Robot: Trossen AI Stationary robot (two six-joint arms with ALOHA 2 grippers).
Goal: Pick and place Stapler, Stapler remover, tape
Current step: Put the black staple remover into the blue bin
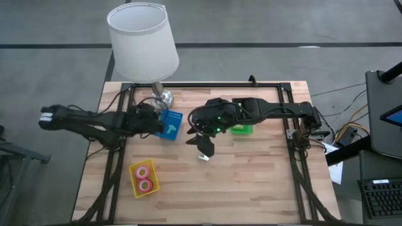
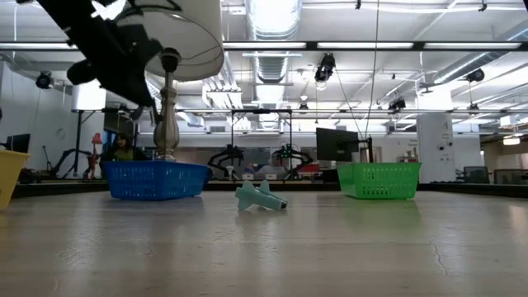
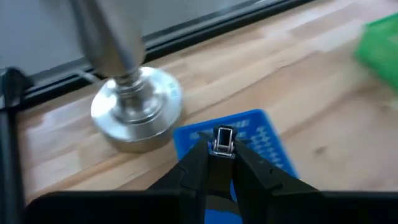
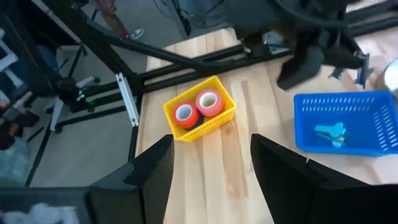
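Left claw (image 3: 219, 151), left of centre in the high view, above the blue tray (image 3: 267, 140) beside the lamp base (image 3: 135, 109). Fingers narrow, pinching a small silvery item (image 3: 222, 139); cannot tell what it is.

Right claw (image 4: 211, 146) mid-frame, raised, fingers wide, nothing held.

Red and pink tape (image 4: 198, 107) in the yellow tray (image 1: 143, 178), lower left. Teal piece (image 4: 329, 132) in the blue tray. Second teal piece (image 2: 261, 196) on the table, centre. Green tray (image 1: 242, 130) right of centre.
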